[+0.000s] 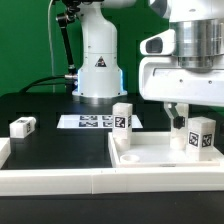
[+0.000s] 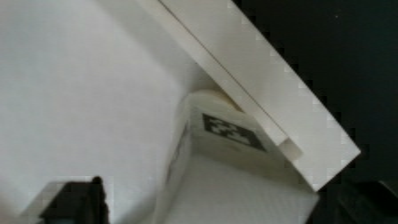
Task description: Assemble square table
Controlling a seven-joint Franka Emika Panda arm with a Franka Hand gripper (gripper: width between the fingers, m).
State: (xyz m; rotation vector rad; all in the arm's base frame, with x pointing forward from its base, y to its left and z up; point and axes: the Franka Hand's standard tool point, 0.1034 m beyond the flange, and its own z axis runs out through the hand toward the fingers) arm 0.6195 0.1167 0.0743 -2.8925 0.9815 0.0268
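Counting big to small: 2 arms point(image 1: 100, 55), one w/ its base at the back, the other w/ its gripper point(image 1: 178, 116) hanging over the right part of the tabletop in the ext. view; 1 white wall point(image 1: 60, 182) along the front; 1 tabletop point(image 1: 150, 158), a rimmed tray lying on the black table point(image 1: 60, 145) at the ext. view's right, just behind the wall; 1 marker board point(image 1: 92, 122) flat near the centre; 4 legs. Tray holds 3, all upright: a leg point(image 1: 123, 118) at its back-left corner and 2 legs point(image 1: 201, 135) at its right side, just beside the gripper. The 4th leg point(image 1: 22, 125) lies on the bare table at the ext. view's far left, well apart. Only the wrist view shows the tray floor point(image 2: 89, 90) and rim point(image 2: 267, 90) close up, w/ 1 tagged leg point(image 2: 228, 132) touching the rim's inner side, and 2 dark fingers point(image 2: 71, 200), one at each side, w/ nothing against them. Only the ext. view shows the board, wall and other legs. Fingers spread, pinching nothing.
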